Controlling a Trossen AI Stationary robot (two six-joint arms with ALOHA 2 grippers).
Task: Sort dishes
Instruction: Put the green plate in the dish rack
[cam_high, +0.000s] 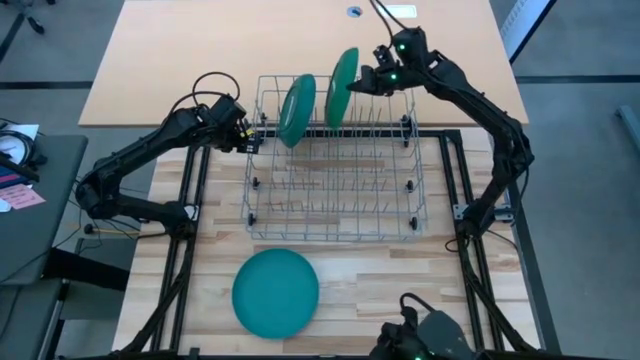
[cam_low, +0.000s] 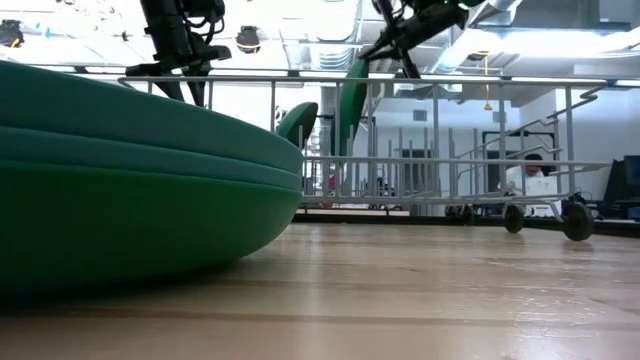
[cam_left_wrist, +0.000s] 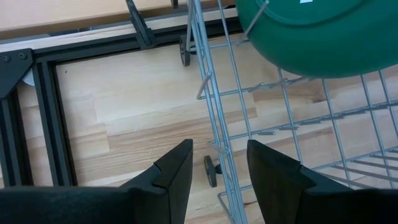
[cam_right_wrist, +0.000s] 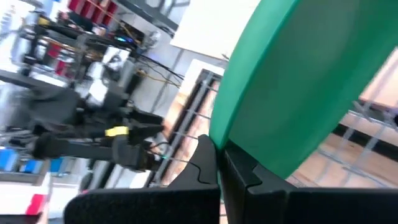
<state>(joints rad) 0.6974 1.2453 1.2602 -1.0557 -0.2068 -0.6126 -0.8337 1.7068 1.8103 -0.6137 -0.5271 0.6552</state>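
At the high view's upper left, the left gripper (cam_high: 247, 136) hovers with fingers parted and empty beside the grey wire rack (cam_high: 333, 225), where a dark green round plate (cam_high: 296, 110) stands. Right of it, the right gripper (cam_high: 366, 82) pinches a second green plate (cam_high: 341, 89) by its rim above the rack. A teal round plate (cam_high: 276, 292) lies on the wooden table (cam_high: 380, 285) at lower centre.

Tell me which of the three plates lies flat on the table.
The teal plate in front of the wire rack lies flat. One green plate stands on edge in the rack; the right gripper holds the other green plate upright.
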